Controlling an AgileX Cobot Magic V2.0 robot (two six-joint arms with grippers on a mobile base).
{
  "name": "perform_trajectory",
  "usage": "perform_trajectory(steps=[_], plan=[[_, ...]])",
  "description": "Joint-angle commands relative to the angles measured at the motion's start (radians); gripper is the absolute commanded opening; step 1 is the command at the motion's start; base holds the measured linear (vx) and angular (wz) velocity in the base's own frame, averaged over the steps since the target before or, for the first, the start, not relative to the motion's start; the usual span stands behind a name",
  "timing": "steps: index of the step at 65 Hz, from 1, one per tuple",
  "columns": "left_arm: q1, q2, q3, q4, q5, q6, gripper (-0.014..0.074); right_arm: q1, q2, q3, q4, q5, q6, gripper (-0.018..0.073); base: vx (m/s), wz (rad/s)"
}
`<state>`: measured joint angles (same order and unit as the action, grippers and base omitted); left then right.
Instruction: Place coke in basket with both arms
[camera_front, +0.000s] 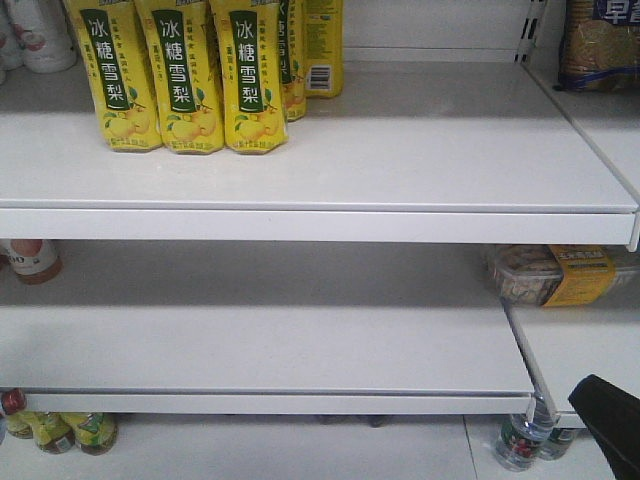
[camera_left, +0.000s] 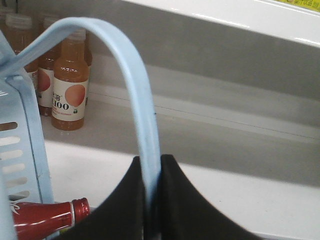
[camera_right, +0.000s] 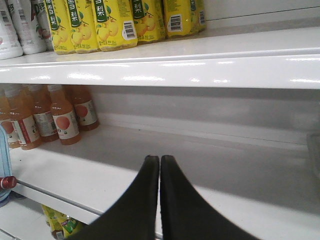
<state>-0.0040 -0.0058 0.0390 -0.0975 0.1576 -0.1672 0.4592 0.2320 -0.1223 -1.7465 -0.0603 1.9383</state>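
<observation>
Between the left jaws (camera_left: 151, 200) sits the pale blue loop handle (camera_left: 131, 80) of the basket (camera_left: 22, 135), and they're pressed tight on it with basically no gap either side; the handle arches up and away from them toward the upper left of the left wrist view. Most of the basket is cut off though, you only get one slotted corner off to the left of the jaws, so no idea how full it is. Low and to the left of those jaws, right next to them, a red coke bottle (camera_left: 42, 220) lies on its side with its cap end pointing at them, seemingly inside the basket wall, but the frame edge chops it so I can't swear to that. Beyond the handle there are peach drink bottles (camera_left: 70, 85) on a white shelf (camera_left: 210, 135). Over on the right wrist view, the right jaws (camera_right: 160, 190) are pressed together with nothing in them, facing that shelf. Far left of them a sliver of blue and a red cap (camera_right: 6, 182) peek in at the edge, too cropped to read properly. Front camera only catches a black corner of an arm (camera_front: 610, 420) bottom right, plus yellow pear drink cartons (camera_front: 185, 75) on the upper shelf.
</observation>
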Motion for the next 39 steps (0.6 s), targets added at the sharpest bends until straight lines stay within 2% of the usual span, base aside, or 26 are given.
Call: perform_trajectory(steps=[1,39], plan=[[-0.002,-0.023,0.002,0.031,-0.173,0.049,-0.0006,0.002,0.009,-0.027,-0.030,0.022,-0.005,-0.0004,0.00,0.00],[-0.002,-0.022,0.001,0.031,-0.172,0.049,-0.0006,0.002,0.009,-0.027,-0.030,0.024,-0.005,-0.0004,0.00,0.00]])
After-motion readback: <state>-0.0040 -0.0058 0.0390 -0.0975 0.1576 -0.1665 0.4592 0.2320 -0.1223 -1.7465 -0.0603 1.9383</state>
